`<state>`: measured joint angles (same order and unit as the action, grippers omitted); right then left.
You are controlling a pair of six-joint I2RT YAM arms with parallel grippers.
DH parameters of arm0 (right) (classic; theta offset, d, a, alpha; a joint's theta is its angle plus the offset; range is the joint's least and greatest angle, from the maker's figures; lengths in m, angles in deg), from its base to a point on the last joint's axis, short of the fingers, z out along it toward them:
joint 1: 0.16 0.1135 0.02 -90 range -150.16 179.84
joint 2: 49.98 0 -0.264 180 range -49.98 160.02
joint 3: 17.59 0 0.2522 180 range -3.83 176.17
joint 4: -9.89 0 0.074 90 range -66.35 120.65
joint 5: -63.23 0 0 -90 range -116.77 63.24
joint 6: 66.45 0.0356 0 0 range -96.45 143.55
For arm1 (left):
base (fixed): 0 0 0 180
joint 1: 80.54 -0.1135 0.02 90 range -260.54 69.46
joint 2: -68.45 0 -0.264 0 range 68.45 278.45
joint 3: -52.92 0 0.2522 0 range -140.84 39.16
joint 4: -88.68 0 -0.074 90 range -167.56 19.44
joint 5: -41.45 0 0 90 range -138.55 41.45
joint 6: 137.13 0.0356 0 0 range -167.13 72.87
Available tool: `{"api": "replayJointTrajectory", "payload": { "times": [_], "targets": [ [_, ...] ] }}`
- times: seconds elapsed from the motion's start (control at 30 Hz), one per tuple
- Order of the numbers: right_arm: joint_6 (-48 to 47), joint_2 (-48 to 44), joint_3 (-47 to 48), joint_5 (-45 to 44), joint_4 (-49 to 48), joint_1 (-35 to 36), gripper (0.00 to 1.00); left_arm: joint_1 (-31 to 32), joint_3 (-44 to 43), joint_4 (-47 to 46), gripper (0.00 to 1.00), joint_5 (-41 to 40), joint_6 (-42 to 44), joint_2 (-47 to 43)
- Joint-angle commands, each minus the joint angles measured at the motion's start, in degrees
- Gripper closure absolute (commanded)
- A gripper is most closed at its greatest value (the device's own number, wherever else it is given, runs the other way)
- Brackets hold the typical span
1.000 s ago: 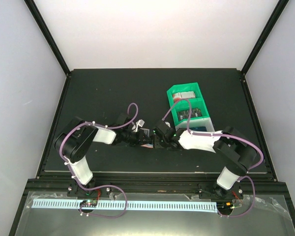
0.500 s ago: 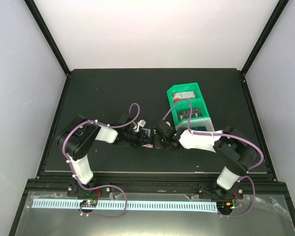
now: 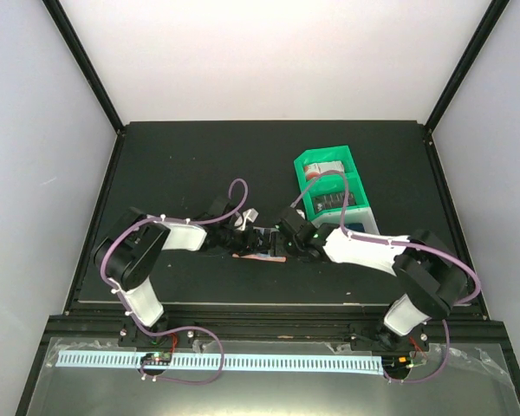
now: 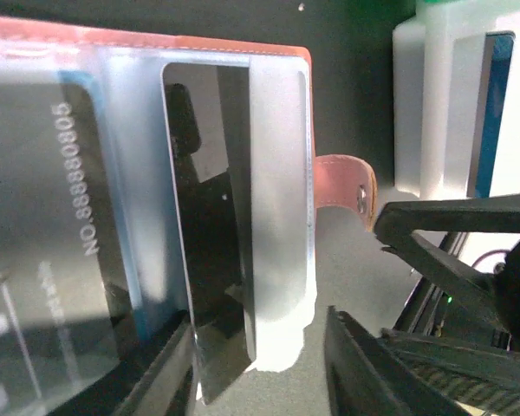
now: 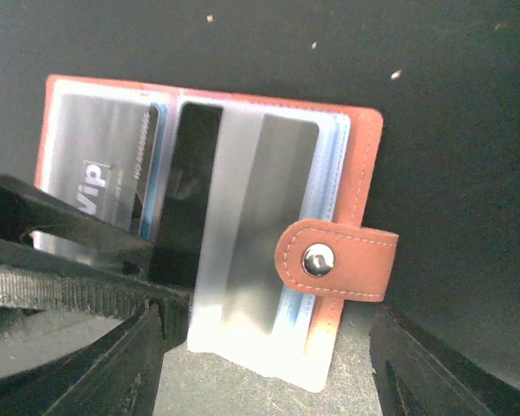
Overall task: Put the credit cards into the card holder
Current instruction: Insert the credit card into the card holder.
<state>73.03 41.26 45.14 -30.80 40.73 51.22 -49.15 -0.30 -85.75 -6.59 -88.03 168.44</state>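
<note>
Beyond the card holder point(image 5: 362, 165) stands a green-and-white tray point(image 3: 323, 153).

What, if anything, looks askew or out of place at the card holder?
One thing: on the open card holder, a clear sleeve hangs past the cover's edge, slightly skewed. The dark card in it seems to poke out of the sleeve's open end. No damage shows.

Card holder point(image 5: 366, 173) lies open; dark card point(image 5: 191, 199) in clear sleeve point(image 5: 269, 217), VIP card point(image 5: 100, 173) left, snap tab point(image 5: 334, 260) right.
</note>
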Motion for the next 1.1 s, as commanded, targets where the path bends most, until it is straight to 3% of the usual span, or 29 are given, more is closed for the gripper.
{"api": "replayJointTrajectory", "payload": {
  "times": [0.0,0.17,0.33,0.4,0.5,0.6,0.77,1.07],
  "targets": [
    [0.84,-2.81,0.16,-3.25,0.55,0.09,0.33,1.54,-1.67,7.21,0.53,-3.82,3.96,-4.22],
    [0.68,-5.39,-0.22,-5.11,1.87,0.08,0.33,1.83,-2.83,12.43,0.42,-7.09,6.19,-7.25],
    [0.83,-6.80,-0.86,-5.46,2.11,0.08,0.33,2.09,-2.93,13.44,0.42,-8.07,6.45,-8.33],
    [0.90,-7.31,-1.31,-5.41,1.94,0.13,0.34,2.32,-3.05,13.82,0.50,-9.09,6.58,-8.84],
    [1.61,-7.52,-1.73,-5.23,1.84,0.10,0.40,2.87,-4.13,14.17,0.73,-10.65,7.21,-8.40],
    [1.84,-6.49,-1.44,-3.96,1.73,0.05,0.47,3.45,-6.36,15.41,0.84,-12.00,8.37,-5.47],
    [1.73,-5.37,-1.26,-1.65,0.76,0.15,0.57,3.56,-8.14,16.32,0.88,-14.16,9.36,-2.17],
    [1.03,-4.05,-1.05,-0.26,0.59,0.16,0.58,3.70,-7.82,17.36,0.86,-17.52,9.93,-3.29]
  ]
}}
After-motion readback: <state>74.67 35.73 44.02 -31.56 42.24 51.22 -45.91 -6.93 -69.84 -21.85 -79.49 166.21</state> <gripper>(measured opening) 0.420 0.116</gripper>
